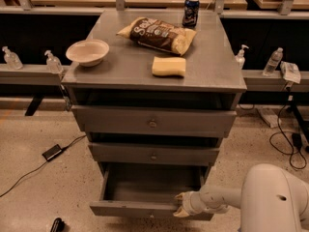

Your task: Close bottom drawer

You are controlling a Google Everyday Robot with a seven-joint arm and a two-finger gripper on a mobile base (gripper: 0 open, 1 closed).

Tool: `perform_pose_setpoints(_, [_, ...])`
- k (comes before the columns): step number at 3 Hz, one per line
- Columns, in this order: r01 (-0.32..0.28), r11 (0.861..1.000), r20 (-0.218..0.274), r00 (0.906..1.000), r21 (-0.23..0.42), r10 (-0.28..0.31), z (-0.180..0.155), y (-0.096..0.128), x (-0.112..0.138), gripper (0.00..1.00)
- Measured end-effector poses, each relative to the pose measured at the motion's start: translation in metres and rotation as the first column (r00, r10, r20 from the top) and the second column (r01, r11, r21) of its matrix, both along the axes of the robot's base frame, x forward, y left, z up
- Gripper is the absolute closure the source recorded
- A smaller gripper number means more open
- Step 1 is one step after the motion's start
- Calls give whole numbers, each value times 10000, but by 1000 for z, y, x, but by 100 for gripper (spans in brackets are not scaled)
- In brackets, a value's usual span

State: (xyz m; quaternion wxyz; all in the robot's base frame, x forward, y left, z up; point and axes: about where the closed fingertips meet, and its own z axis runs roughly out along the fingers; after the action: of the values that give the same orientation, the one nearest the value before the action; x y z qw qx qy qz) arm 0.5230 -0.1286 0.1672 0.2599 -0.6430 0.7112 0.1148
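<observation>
A: Camera view: where's the bottom drawer (130, 209)?
B: Pulled out, lowest in the cabinet (129, 67). The gripper (179, 204), jaws parted, sits at its front's right end; push squarely inward, avoiding skew.

The pincer (180, 205) sits at the front wall of the bottom drawer (135, 209), near the right end. Behind it and to its left, the drawer box is open from above. The middle drawer front (153, 154) makes a low roof only over the back of the box.
</observation>
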Motion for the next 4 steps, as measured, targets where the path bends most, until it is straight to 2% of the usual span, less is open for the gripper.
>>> perform_pose_setpoints(1, [174, 9998, 423, 9989, 85, -177, 8, -9, 18, 45])
perform_pose_setpoints(2, [174, 9998, 424, 9989, 85, -178, 8, -9, 18, 43])
perform_pose_setpoints(3, [200, 9997, 777, 9968, 154, -212, 17, -13, 39, 30])
perform_pose_setpoints(4, [200, 9997, 777, 9968, 154, -212, 17, -13, 39, 22])
